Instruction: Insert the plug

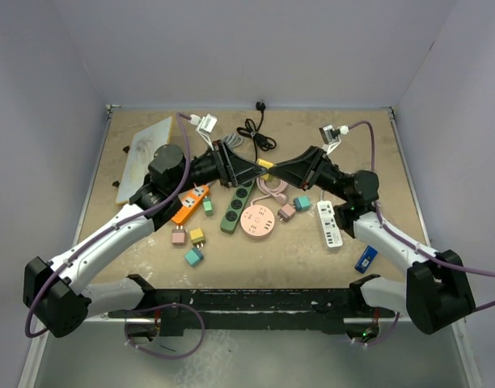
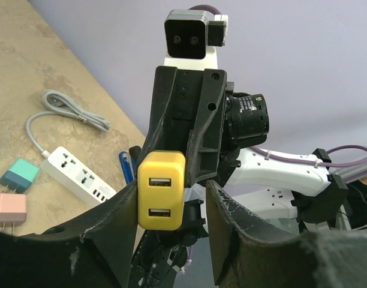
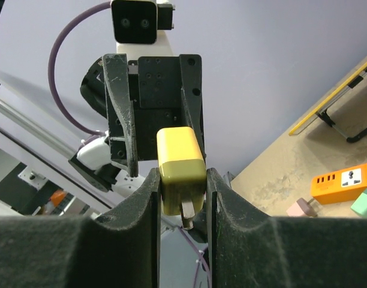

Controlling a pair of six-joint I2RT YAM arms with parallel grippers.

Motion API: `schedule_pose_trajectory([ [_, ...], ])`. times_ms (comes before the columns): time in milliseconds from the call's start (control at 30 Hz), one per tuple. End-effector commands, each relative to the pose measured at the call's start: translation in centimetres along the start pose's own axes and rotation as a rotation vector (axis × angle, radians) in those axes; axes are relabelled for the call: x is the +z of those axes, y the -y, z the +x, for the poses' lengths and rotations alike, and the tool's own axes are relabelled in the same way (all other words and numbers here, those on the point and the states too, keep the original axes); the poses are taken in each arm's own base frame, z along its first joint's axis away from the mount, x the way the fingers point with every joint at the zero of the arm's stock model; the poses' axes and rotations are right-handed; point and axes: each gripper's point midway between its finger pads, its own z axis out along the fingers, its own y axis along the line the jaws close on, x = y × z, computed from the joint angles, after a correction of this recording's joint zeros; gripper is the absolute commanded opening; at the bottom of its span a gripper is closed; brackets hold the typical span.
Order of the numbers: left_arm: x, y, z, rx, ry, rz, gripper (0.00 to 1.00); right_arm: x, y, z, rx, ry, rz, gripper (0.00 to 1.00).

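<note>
Both arms meet in mid-air over the middle of the bench [image 1: 377,170], pincers nose to nose. The yellow plug [image 3: 181,161] is between them, clear of the surface. In the overhead view it lies just beyond the far end of the green power strip [image 1: 235,208].

Right pincer [image 3: 182,175]: pressed onto the yellow plug, with both fingers flat against its sides. A metal prong shows at the plug's lower end, close to that wrist camera.

Left pincer [image 2: 171,189]: spread. The plug's face with its two USB ports stands between the fingers. There is a clear gap on one side. On the other side, whether the finger touches the plug cannot be told.

Lying on the bench:
- a round pink socket hub [image 1: 260,220] beside the green strip
- an orange power strip [image 1: 190,203] to its left
- a white power strip [image 1: 330,224] to the right
- a coiled black cable [image 1: 258,133] near the far edge
- several small adapters scattered loose among the strips, none plugged in
</note>
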Motion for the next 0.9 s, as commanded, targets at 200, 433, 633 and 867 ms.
schedule_pose_trajectory([
  [200, 0.4, 0.8, -0.2, -0.029, -0.001, 0.043, 0.42, 0.2, -2.2, -1.2, -0.073, 0.052, -0.09, 0.14],
  [433, 0.9, -1.5, 0.2, -0.013, -0.016, -0.052, 0.01, 0.1, -1.1, -0.5, -0.072, 0.024, -0.053, 0.24],
  [633, -0.9, -4.7, 0.1, 0.197, -0.064, -0.248, 0.0, -0.8, 2.8, -0.8, -0.053, 0.054, 0.166, 0.69],
  [867, -4.2, -12.4, 0.5, 0.38, -0.204, -0.638, 0.0, -4.2, 9.8, -1.9, -0.072, 0.122, 0.581, 0.74],
])
